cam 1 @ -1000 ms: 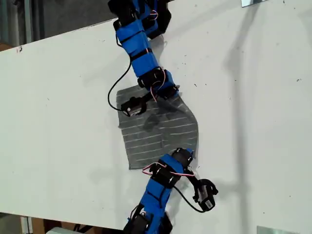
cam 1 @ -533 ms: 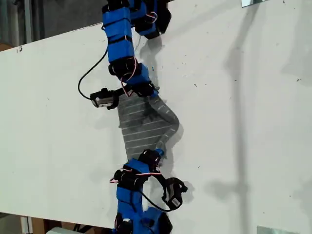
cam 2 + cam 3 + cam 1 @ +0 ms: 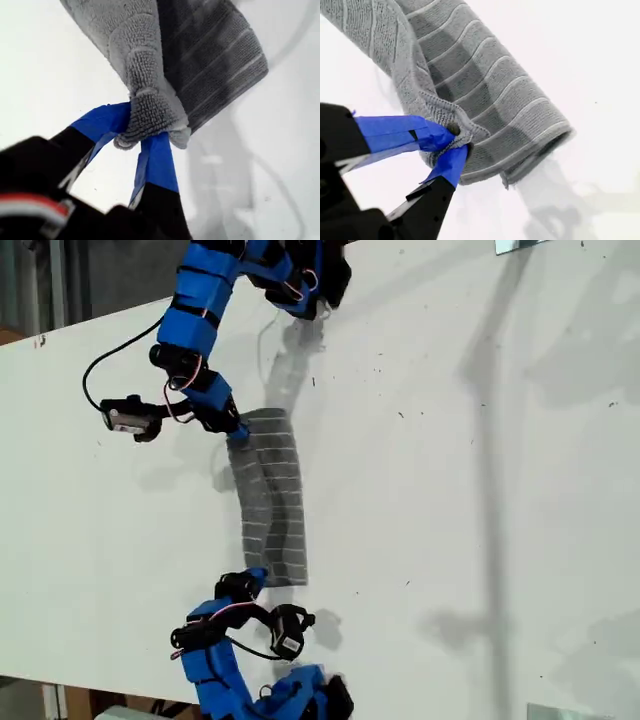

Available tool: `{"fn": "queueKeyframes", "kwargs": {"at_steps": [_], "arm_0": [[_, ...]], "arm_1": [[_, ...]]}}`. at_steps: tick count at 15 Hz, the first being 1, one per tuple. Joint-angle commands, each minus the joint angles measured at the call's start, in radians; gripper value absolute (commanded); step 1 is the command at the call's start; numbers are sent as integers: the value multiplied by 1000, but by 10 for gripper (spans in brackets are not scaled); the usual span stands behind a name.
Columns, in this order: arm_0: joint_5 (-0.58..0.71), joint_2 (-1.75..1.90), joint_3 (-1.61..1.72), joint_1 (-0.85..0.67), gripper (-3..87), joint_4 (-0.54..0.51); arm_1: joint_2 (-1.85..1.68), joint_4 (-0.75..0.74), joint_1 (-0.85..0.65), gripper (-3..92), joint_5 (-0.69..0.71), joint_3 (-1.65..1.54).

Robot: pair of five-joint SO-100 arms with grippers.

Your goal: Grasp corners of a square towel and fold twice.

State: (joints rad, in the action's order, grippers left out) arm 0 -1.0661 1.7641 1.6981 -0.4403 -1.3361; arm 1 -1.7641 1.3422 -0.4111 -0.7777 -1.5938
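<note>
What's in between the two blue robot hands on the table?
In the exterior view, the folded towel stretches between my two grippers; each pinches a corner of it. Nothing else lies on that stretch of the white table.

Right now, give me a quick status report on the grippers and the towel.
My first gripper and my second gripper both shut on towel corners. Towel folded over into a narrow strip. Nothing in the way.

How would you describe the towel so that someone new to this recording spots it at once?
Start from the big white table; two blue arms reach in from the exterior view's top and bottom edges. Stretched between their tips is the towel, a dark grey cloth with thin pale stripes, folded over into a narrow band. It is the only cloth there, with my first gripper and my second gripper each pinching one end.
</note>
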Motion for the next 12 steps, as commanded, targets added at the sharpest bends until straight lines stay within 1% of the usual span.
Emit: {"fn": "queueKeyframes", "kwargs": {"at_steps": [1, 3, 5, 8, 10, 12], "arm_0": [[52, 60, 40, -123, -1, 44], [95, 44, 61, -213, -1, 78], [121, 29, 126, -301, -1, 135], [135, 21, 219, -359, -1, 215], [127, 18, 239, -342, -1, 215], [92, 55, 222, -253, -1, 170]], "arm_1": [[46, -89, -81, -1, 72, 52], [146, -178, -141, -1, 143, 100], [261, -265, -178, -1, 206, 137], [394, -350, -225, -1, 238, 152], [387, -321, -215, -1, 236, 141], [314, -252, -184, -1, 212, 115]]}}
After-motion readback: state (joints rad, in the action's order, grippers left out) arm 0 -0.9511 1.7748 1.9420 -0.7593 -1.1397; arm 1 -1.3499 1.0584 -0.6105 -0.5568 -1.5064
